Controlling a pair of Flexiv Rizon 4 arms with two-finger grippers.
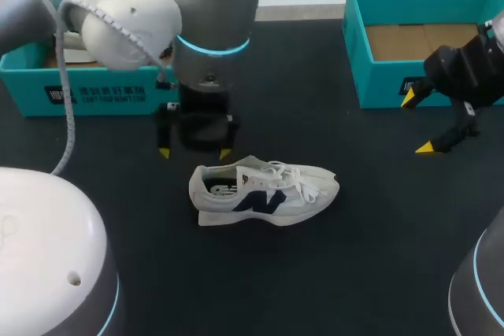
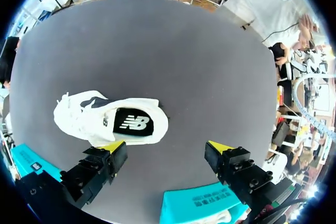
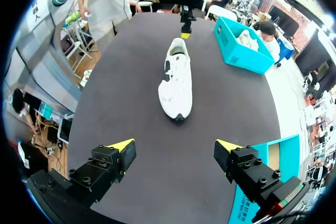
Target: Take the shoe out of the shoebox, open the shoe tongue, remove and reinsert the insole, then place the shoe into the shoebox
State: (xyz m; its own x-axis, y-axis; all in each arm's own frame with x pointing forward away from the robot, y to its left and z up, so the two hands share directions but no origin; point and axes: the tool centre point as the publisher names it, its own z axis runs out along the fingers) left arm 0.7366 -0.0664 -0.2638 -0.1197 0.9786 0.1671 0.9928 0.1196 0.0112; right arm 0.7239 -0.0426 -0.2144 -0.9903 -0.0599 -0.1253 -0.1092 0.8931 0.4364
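A white sneaker [image 1: 264,192] with a dark side logo lies on its sole mid-table, toe toward my right arm. Its black insole [image 2: 134,123] shows inside the heel opening. My left gripper [image 1: 194,152] hangs open just behind the heel, and nothing is between its fingers. In the left wrist view the sneaker [image 2: 105,121] lies just ahead of one fingertip [image 2: 113,147] of that gripper [image 2: 166,148]. My right gripper [image 1: 417,123] stands open and empty by the teal shoebox [image 1: 378,84] at the back right, well off the toe. In the right wrist view the sneaker [image 3: 176,82] lies far ahead of that gripper [image 3: 176,145].
A second teal box [image 1: 102,92] with something white in it stands at the back left, behind my left arm. The right shoebox shows a bare cardboard floor. The dark tabletop [image 1: 331,273] spreads in front of the sneaker.
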